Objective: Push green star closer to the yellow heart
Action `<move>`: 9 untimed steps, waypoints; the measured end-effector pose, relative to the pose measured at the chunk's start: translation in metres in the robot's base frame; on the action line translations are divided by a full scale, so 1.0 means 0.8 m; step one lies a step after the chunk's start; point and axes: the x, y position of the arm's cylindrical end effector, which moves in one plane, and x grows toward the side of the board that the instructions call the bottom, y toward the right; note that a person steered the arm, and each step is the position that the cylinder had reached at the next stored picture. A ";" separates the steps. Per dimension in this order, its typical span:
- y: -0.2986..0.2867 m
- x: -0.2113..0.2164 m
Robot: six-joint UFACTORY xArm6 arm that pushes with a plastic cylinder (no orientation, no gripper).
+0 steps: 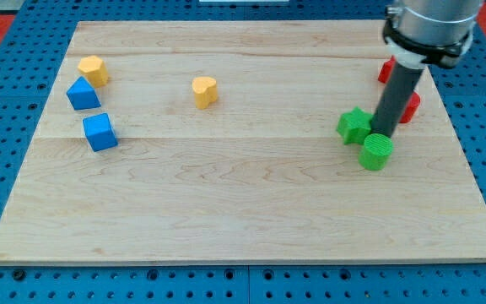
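The green star (353,126) lies at the view's right on the wooden board (243,203). The yellow heart (205,90) lies far to its left, near the upper middle. My tip (382,133) stands just right of the green star, between it and the green cylinder (376,152), which lies right below the tip. The rod rises up to the arm at the view's top right.
A red block (408,106) sits behind the rod and another red block (386,71) above it. At the view's left lie a yellow hexagon (93,70), a blue triangle-like block (82,94) and a blue cube (99,132).
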 end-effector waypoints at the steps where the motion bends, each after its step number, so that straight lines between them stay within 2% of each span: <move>1: -0.030 0.000; 4: -0.030 -0.031; 7: -0.172 -0.031; 9: -0.236 -0.031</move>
